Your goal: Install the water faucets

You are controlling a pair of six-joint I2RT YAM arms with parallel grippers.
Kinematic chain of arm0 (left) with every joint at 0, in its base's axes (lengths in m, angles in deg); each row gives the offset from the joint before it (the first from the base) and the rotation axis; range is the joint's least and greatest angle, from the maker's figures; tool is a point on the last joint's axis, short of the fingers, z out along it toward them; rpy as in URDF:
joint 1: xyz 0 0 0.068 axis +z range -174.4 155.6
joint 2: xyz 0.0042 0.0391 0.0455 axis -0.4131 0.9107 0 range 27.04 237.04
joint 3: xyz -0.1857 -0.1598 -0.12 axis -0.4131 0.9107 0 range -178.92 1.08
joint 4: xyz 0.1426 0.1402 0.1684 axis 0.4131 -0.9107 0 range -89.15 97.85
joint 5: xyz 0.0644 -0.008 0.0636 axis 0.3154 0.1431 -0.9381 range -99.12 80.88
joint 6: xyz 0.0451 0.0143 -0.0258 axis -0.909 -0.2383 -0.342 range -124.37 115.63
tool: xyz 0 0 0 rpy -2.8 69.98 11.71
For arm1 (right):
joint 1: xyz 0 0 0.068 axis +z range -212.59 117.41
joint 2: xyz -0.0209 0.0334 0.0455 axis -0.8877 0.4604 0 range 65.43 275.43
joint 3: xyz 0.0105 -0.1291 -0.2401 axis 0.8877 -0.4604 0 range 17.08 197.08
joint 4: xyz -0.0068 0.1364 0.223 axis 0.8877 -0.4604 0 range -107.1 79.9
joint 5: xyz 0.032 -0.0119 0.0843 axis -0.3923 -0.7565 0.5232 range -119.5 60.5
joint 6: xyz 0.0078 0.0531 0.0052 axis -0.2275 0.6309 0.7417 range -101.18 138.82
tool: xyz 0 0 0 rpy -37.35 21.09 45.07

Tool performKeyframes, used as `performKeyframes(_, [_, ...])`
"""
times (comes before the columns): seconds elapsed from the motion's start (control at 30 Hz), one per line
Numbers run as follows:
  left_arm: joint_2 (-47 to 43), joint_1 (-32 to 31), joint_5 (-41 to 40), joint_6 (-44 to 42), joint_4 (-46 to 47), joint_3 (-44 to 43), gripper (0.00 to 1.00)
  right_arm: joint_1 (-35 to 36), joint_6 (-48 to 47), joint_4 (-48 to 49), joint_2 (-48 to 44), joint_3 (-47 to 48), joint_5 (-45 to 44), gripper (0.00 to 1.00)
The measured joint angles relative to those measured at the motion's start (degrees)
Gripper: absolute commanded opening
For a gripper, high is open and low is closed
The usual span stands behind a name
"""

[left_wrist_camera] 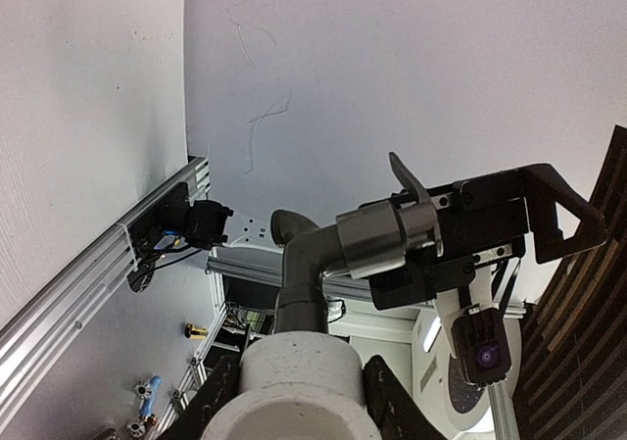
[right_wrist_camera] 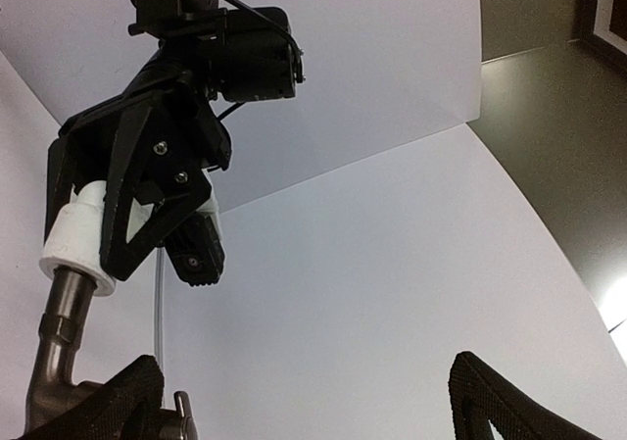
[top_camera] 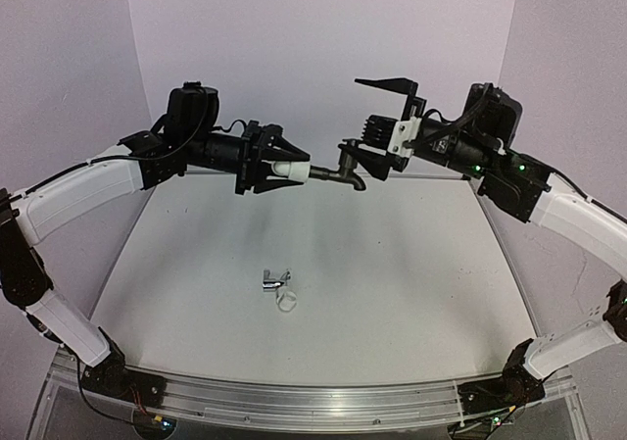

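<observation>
Left claw (top_camera: 284, 169): closed around the white pipe fitting (top_camera: 298, 171) and holding it in the air, well above the tabletop (top_camera: 411, 273). It points across toward the right arm.
White pipe fitting: its round body is clamped between the left fingers. Its open end faces away from the left arm.
Black faucet (top_camera: 343, 173): in midair between the two arms, off the tabletop. Its stem goes into the open end of the fitting and its body sticks out sideways toward the right arm. In the top view the spout turns downward. In the left wrist view a short lever stands up from the barrel.
Right claw (top_camera: 355, 117): spread wide. One finger (top_camera: 384, 84) is raised high above the faucet, and the other is level with the faucet's outer end. In the right wrist view the faucet lies just outside the nearer finger, not between the two. I cannot tell whether that finger touches it.
Chrome faucet (top_camera: 274, 280): lying on the tabletop a little left of centre, well apart from both claws.
White ring (top_camera: 287, 304): on the tabletop just beside the chrome faucet, on the side nearer the arm bases.
</observation>
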Motion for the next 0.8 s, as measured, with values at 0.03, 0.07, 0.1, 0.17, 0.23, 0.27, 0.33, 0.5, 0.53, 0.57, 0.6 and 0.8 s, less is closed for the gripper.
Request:
performKeyframes(0.03, [0.0,0.0,0.01,0.3,0.1,0.0,0.0,-0.13,0.08,-0.44,-0.07,0.24,0.57,0.98])
performKeyframes(0.07, [0.0,-0.02,0.12,0.68,0.26,0.0,0.0,-0.32,-0.05,-0.95,-0.33,0.35,1.54,0.98])
performKeyframes(0.1, [0.0,-0.02,0.27,1.06,0.5,0.0,0.0,-0.53,-0.23,-1.52,-0.71,0.37,2.43,0.98])
performKeyframes(0.17, [0.0,-0.02,0.5,2.91,1.94,0.04,0.0,-0.8,-1.01,-2.83,-2.25,0.02,4.8,0.98])
performKeyframes(0.23, [0.0,-0.02,0.44,5.66,6.06,0.07,0.0,-1.06,-1.97,-4.99,-4.81,-1.05,7.85,0.98])
performKeyframes(0.27, [0.0,-0.01,0.43,6.93,8.34,0.08,0.0,-1.06,-2.54,-6.18,-6.14,-1.49,9.36,0.98])
performKeyframes(0.33, [0.0,0.01,0.39,9.57,12.5,0.09,0.0,-1.05,-4.13,-8.47,-8.74,-2.26,12.24,0.98])
performKeyframes(0.5, [0.02,0.1,0.98,15.38,19.12,0.47,0.0,-1.0,-12.73,-12.94,-14.37,-5.58,16.01,0.98])
performKeyframes(0.53, [0.03,0.09,1.48,16.65,20.74,0.81,0.0,-1.0,-15.38,-13.05,-14.82,-6.61,15.82,0.98])
performKeyframes(0.57, [0.06,0.1,1.97,18.24,22.27,1.23,0.0,-1.0,-17.8,-13.21,-14.95,-7.61,15.48,0.98])
performKeyframes(0.6, [0.09,0.13,2.33,19.46,23.5,1.64,0.0,-1.0,-19.57,-13.24,-14.86,-8.46,15.1,0.98])
performKeyframes(0.8, [0.17,0.11,4.43,25.64,27.36,4.26,0.0,-1.03,-27.78,-6.39,-11.79,-15.18,11.54,0.98])
